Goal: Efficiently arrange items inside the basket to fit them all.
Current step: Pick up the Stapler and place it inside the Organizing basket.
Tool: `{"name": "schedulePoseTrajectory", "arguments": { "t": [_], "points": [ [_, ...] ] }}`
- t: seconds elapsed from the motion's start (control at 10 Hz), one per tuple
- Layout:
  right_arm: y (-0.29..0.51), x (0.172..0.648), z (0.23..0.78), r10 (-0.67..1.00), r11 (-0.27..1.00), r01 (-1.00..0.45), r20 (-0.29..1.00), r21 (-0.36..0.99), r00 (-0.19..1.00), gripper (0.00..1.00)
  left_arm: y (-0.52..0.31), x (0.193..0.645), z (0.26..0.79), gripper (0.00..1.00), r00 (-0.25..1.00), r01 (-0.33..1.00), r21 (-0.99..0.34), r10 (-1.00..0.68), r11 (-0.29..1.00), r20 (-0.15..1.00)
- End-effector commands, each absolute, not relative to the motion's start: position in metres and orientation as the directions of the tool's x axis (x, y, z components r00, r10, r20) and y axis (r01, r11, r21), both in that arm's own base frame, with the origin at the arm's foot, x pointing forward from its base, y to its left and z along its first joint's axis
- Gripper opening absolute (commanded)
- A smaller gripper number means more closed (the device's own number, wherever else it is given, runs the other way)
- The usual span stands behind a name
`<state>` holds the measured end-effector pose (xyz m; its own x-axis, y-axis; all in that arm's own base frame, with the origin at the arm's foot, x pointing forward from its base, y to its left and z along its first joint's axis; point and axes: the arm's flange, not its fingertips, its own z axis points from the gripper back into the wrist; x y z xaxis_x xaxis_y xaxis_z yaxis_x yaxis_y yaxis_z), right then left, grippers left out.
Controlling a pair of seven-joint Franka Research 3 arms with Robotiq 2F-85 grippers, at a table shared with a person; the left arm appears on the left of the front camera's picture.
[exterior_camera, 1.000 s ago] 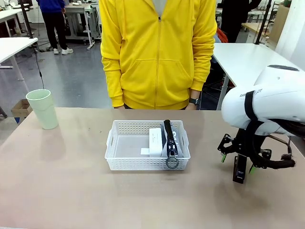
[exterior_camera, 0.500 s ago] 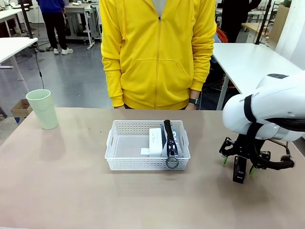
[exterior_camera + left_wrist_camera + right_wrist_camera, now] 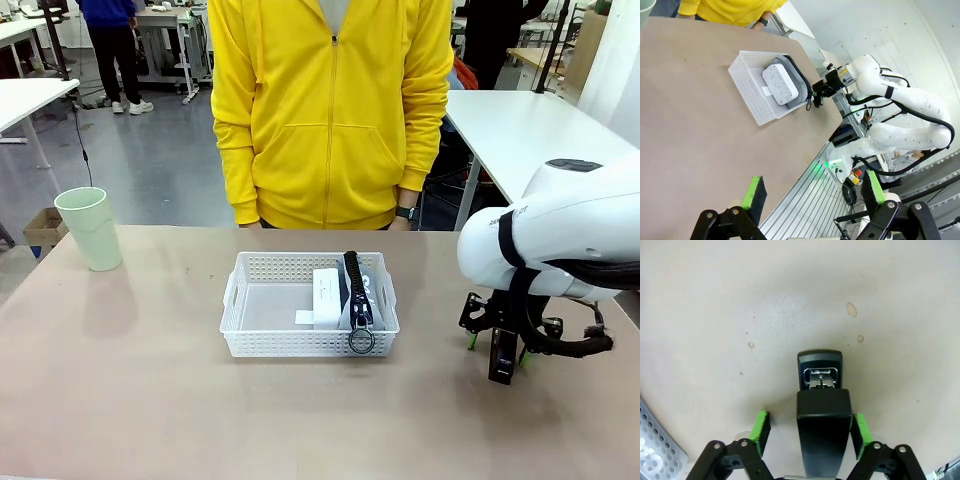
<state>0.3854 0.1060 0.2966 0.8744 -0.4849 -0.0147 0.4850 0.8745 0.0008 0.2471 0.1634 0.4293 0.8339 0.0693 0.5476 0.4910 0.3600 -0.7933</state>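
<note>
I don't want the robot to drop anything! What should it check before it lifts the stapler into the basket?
1. Stapler sits between the right gripper's pads: ok.
2. Pads pressing on the stapler: not ok, a gap shows beside one pad.
3. Free room in the basket: ok, its left half is bare.
4. Box and pouch inside the basket: ok.
5. Cup in the basket: not ok, it stands outside, far to the left.
6. Left gripper out of the way: ok, open and well away from the basket.
</note>
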Motion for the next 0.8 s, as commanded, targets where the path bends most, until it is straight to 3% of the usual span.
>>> {"name": "schedulePoseTrajectory", "arguments": {
  "t": [0.0, 0.1, 0.2, 0.5, 0.7],
  "points": [
    [0.091, 0.361, 0.291, -0.474, 0.881, 0.474, 0.007, 0.002, 0.881, 0.0, 0.161, 0.247, 0.433, 1.0, 0.829, 0.494, -0.797, 0.088, 0.346, 0.552],
    [0.089, 0.359, 0.294, -0.456, 0.89, 0.456, 0.009, 0.016, 0.89, 0.39, 0.161, 0.247, 0.433, 1.0, 0.829, 0.494, -0.797, 0.088, 0.346, 0.552],
    [0.089, 0.358, 0.296, -0.451, 0.892, 0.451, 0.0, 0.017, 0.892, 0.0, 0.161, 0.247, 0.433, 1.0, 0.829, 0.494, -0.797, 0.088, 0.346, 0.552],
    [0.085, 0.356, 0.304, -0.442, 0.896, 0.443, -0.038, 0.016, 0.896, 0.0, 0.161, 0.247, 0.433, 1.0, 0.829, 0.494, -0.797, 0.088, 0.346, 0.552],
    [0.079, 0.356, 0.323, -0.37, 0.922, 0.382, -0.147, 0.058, 0.917, 0.0, 0.161, 0.247, 0.433, 1.0, 0.829, 0.494, -0.797, 0.088, 0.346, 0.552]
  ]
}}
